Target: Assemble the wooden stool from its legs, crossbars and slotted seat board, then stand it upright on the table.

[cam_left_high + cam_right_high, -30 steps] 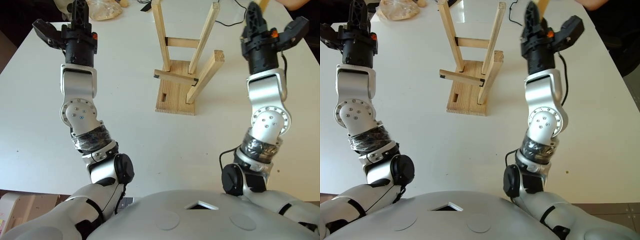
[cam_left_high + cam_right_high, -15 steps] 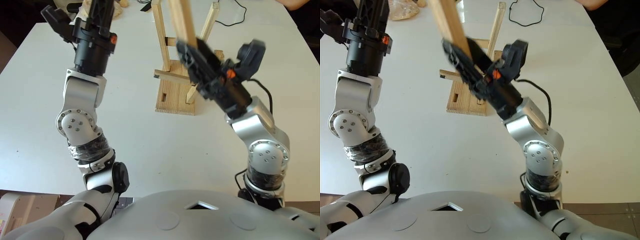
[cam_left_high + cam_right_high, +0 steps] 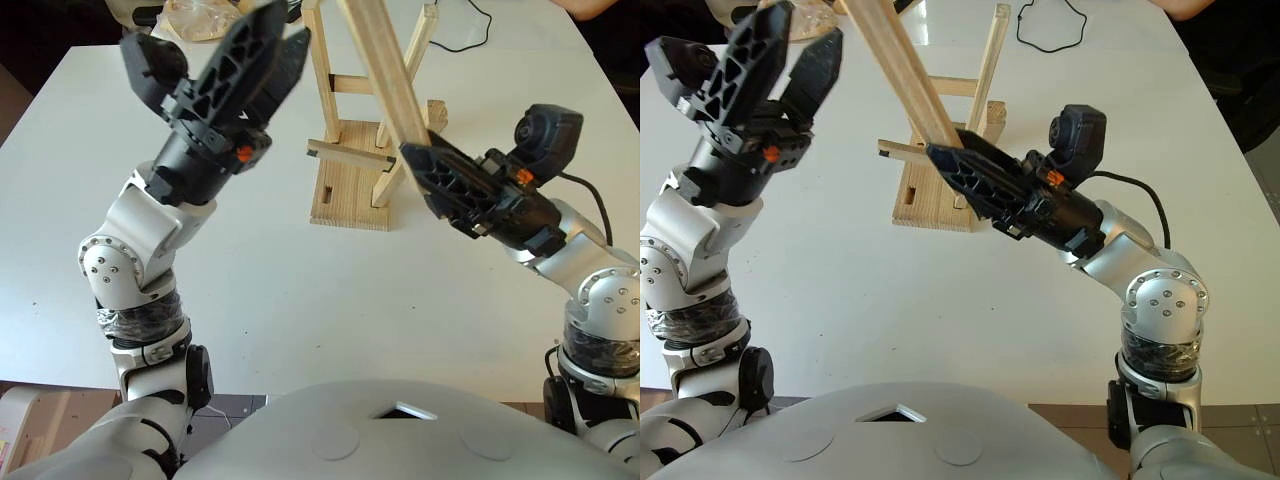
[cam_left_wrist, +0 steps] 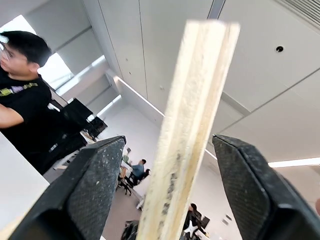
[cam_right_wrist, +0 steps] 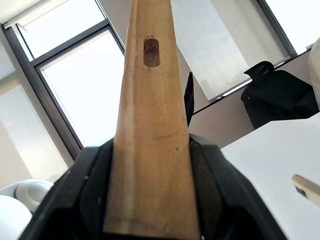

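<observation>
The partly built stool stands upside down mid-table: the slotted seat board (image 3: pixel 345 198) lies flat, with upright legs (image 3: pixel 321 70) and crossbars (image 3: pixel 364 85) rising from it. My right gripper (image 3: pixel 415 157) is shut on the lower end of a loose wooden leg (image 3: pixel 385 70), held above the stool and slanting up and to the left; a slot hole (image 5: pixel 151 52) shows in it. My left gripper (image 3: pixel 293 22) is open, raised beside the leg's upper part. In the left wrist view the leg (image 4: pixel 190 125) passes between its fingers (image 4: pixel 95 192) with gaps on both sides.
A black cable (image 3: pixel 1050 30) lies on the white table (image 3: pixel 250 270) behind the stool, to the right. A clear bag (image 3: pixel 200 15) sits at the far left edge. Bare table stretches in front of the stool.
My right gripper has swung to the left with the leg, from the right to over the stool. My left gripper has tilted inward toward the leg's upper part.
</observation>
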Robot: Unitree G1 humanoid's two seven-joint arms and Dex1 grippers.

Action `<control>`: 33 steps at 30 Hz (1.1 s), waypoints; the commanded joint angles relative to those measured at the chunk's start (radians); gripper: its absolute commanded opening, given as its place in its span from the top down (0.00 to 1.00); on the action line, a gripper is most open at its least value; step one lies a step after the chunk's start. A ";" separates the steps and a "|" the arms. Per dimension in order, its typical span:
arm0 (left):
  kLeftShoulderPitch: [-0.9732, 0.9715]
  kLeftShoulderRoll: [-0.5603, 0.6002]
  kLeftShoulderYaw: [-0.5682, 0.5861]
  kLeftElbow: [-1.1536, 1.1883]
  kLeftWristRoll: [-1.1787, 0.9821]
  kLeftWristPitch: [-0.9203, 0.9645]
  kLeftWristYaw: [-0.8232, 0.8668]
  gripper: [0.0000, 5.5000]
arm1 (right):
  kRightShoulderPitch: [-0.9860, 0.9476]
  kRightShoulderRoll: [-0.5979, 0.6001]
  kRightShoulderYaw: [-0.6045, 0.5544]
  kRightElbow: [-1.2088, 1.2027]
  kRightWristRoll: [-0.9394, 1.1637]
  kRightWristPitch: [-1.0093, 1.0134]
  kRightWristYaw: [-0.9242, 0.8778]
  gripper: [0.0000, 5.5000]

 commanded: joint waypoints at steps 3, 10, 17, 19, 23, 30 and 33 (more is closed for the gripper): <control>-0.023 0.078 -0.034 0.001 -0.004 0.029 -0.034 0.41 | 0.054 -0.069 0.031 -0.002 -0.034 0.049 0.066 0.62; -0.021 0.136 -0.077 -0.015 0.061 0.039 -0.075 0.41 | 0.116 -0.118 0.047 -0.022 -0.079 0.067 0.128 0.62; -0.015 0.145 -0.090 -0.020 0.103 0.030 -0.118 0.51 | 0.114 -0.128 0.047 -0.006 -0.091 0.063 0.140 0.62; -0.011 0.147 -0.092 -0.022 0.111 0.030 -0.125 0.58 | 0.115 -0.129 0.050 -0.007 -0.099 0.064 0.143 0.62; -0.006 0.148 -0.091 -0.010 0.134 0.025 -0.131 0.61 | 0.128 -0.138 0.066 -0.011 -0.133 0.071 0.145 0.62; 0.008 0.147 -0.059 0.032 0.203 -0.002 -0.150 0.63 | 0.103 -0.055 0.014 0.045 -0.144 -0.001 0.043 0.56; 0.024 0.160 -0.035 0.054 0.244 -0.010 -0.166 0.63 | 0.090 -0.008 -0.030 0.087 -0.068 -0.027 -0.028 0.46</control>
